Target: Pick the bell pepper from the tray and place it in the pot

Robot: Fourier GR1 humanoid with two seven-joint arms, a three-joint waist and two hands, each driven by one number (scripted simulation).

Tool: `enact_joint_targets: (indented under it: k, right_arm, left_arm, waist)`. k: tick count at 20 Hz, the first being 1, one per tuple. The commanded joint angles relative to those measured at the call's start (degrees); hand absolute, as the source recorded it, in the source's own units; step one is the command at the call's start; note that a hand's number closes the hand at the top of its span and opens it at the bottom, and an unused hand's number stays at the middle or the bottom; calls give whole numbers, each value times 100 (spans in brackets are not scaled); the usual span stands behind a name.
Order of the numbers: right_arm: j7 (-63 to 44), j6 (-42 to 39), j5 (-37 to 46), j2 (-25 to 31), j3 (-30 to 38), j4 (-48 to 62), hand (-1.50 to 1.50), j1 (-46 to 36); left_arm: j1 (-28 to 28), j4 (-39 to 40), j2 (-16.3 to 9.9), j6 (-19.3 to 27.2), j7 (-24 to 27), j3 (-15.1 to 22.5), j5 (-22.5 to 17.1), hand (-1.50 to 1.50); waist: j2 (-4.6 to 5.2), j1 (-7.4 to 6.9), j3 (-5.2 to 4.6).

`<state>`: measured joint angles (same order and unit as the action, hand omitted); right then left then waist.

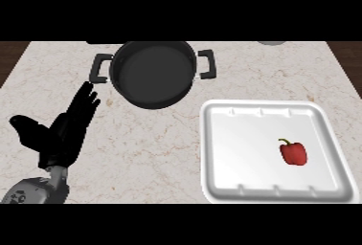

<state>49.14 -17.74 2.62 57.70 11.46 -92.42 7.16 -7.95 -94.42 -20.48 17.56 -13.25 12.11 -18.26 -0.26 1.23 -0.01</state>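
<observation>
On the near right of the marble counter (pixel 141 143), a white tray (pixel 233 191) is sitting with a red bell pepper (pixel 294 153) lying in its right half, green stem pointing toward the far left, apart from the tray's walls. Farther back and to the left, a black pot (pixel 154 72) is standing with a handle jutting out on each side, its dark inside showing nothing in it. The pot and the tray are sitting near each other without touching. At the near left, the left hand (pixel 60 136) is hovering over bare counter, fingers spread straight toward the pot and thumb splayed out to the left, holding nothing, its grey forearm (pixel 32 190) coming in from the near edge.
</observation>
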Motion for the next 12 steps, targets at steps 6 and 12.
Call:
enact_joint_targets:
  k: [6, 12]
  right_arm:
    - [-1093, -586, 609, 534, 186, -926, -150, 602]
    - [-2185, -1111, 675, 240, 1, -1123, -150, -75]
  left_arm:
    - [10, -169, 102, -80, -179, -18, 146, 0]
    - [-245, -187, 256, -153, -455, -81, 285, 0]
  waist:
    - [12, -62, -4]
    - [32, -141, -2]
